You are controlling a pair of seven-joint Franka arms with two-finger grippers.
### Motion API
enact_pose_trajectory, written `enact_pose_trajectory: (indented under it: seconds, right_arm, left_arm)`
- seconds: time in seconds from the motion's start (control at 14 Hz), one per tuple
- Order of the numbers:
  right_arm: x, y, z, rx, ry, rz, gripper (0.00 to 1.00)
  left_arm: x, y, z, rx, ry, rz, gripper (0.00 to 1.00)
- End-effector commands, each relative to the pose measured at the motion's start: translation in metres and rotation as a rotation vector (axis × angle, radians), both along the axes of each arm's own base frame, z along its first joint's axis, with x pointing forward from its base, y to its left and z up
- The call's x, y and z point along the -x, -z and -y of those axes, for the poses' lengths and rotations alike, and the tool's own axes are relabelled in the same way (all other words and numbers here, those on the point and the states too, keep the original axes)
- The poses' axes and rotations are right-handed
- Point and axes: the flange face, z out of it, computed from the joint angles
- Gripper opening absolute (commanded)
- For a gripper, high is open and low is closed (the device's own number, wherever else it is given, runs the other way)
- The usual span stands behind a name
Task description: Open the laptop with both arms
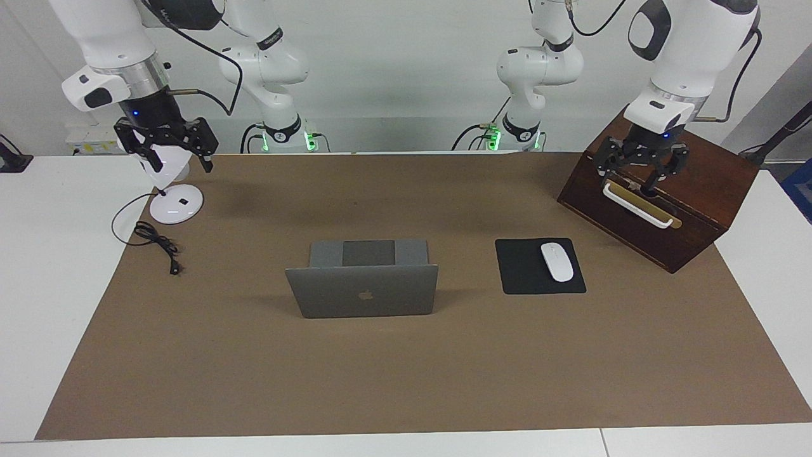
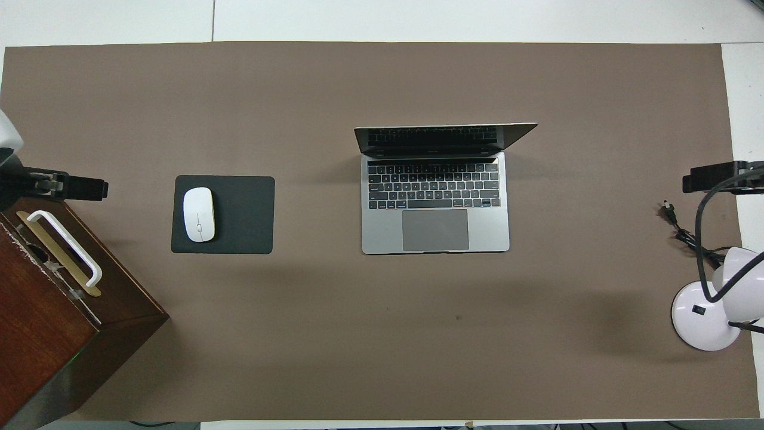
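At the centre of the frame in both views, the laptop (image 1: 363,285) (image 2: 435,191) stands open on the brown mat (image 1: 406,368) that covers the desk (image 1: 57,266). Its lid is upright with the apple logo facing the high camera across the desk, and its keyboard and trackpad show plainly in the overhead view. Neither arm touches it. The left claw (image 1: 641,172) hangs at the upper right of the facing view, over the sloped top of the wooden box (image 1: 691,197), just above the box's white handle (image 1: 636,206); its fingers are spread and grip nothing. In the overhead view this claw (image 2: 65,186) shows at the left edge, above the box (image 2: 54,322). The right claw (image 1: 170,145) hangs at the upper left of the facing view, in front of the head of the white desk lamp (image 1: 174,204), with its fingers spread wide and nothing between them; in the overhead view only a dark part of it (image 2: 719,177) shows at the right edge, above the lamp (image 2: 707,313). A black mouse pad (image 1: 539,266) (image 2: 222,214) lies beside the laptop toward the left arm's end of the desk, with a white mouse (image 1: 556,261) (image 2: 198,214) on it. A black cable (image 1: 155,240) lies on the mat near the lamp's base.
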Motion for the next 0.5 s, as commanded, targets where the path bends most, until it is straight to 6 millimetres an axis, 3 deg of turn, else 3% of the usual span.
enact_pose_trajectory:
  seconds: [0.0,0.29,0.43]
  right_arm:
    - [0.0,-0.007,0.0,0.022,-0.022,-0.054,1.0]
    - [0.005,-0.011,0.001,0.019,-0.022,-0.082,1.0]
    - [0.006,-0.009,0.0,0.018,-0.022,-0.087,1.0]
  left_arm:
    - [-0.001,-0.025,-0.001,0.003,-0.094,0.001,1.0]
    - [0.002,-0.036,-0.011,0.027,-0.12,-0.078,1.0]
    - [0.003,-0.03,-0.01,0.038,-0.146,-0.093,1.0]
